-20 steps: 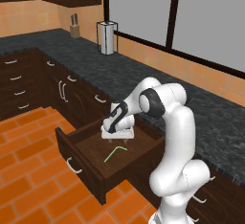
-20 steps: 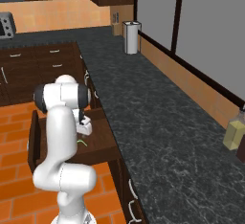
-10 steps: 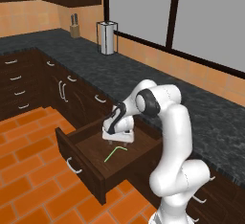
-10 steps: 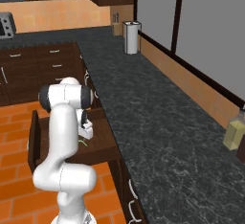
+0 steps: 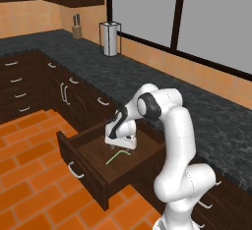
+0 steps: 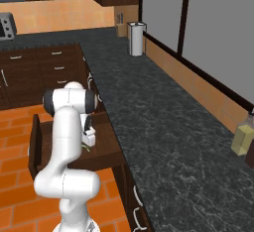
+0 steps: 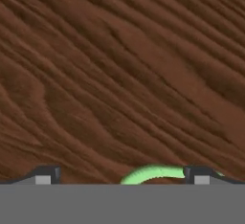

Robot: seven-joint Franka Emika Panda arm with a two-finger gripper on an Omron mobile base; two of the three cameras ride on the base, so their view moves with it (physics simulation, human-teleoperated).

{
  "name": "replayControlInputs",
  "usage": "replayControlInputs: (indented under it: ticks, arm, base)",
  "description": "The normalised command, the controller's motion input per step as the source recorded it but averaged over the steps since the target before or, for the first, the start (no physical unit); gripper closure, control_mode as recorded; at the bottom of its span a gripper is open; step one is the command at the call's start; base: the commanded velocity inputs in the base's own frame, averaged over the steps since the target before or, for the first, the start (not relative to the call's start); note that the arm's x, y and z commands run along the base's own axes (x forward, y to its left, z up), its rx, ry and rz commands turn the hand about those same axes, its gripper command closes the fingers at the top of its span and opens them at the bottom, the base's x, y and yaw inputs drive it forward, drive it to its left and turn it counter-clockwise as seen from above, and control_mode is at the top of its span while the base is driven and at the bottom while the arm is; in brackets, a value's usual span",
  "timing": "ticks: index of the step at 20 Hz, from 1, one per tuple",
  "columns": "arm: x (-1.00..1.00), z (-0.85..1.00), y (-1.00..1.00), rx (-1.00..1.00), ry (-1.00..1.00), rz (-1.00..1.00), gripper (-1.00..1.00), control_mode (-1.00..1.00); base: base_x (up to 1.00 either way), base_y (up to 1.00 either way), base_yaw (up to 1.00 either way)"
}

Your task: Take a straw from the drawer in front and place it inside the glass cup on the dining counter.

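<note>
Kitchen; stone counter (image 5: 162, 84), cabinets (image 5: 22, 84)

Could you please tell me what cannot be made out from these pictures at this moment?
- Straw: in the hand view all but a green arc is cut off by the bottom band; in the right base view the arm hides most of it.
- Gripper: fingertip contact with the straw is cut off in the hand view and too small in the left base view.
- Drawer handle: hidden in the right base view, behind its front.

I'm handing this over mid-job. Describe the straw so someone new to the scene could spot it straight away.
Below the black speckled counter, one dark-brown wooden drawer is pulled open over the orange tile floor. The gripper is lowered inside it, and just under the gripper lies the straw. It is thin and light green with a bent end, the one bright thing on the dark wood.
</note>
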Motion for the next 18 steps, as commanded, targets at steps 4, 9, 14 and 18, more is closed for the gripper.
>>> replayControlInputs:
  ticks: [4, 9, 14, 18]
  arm:
    - [-0.04, -0.14, 0.00, 0.00, 0.00, -0.12, -1.00, -1.00]
    - [-0.34, 0.21, 0.00, 0.00, 0.00, -0.16, -1.00, -1.00]
    - [-0.36, 0.29, 0.02, 0.00, 0.00, -0.16, -1.00, -1.00]
    - [-0.09, 0.00, 0.07, 0.00, 0.02, -0.15, -1.00, -1.00]
  base:
    - [0.00, 0.00, 0.00]
    - [0.00, 0.00, 0.00]
    - [0.00, 0.00, 0.00]
    - [0.00, 0.00, 0.00]
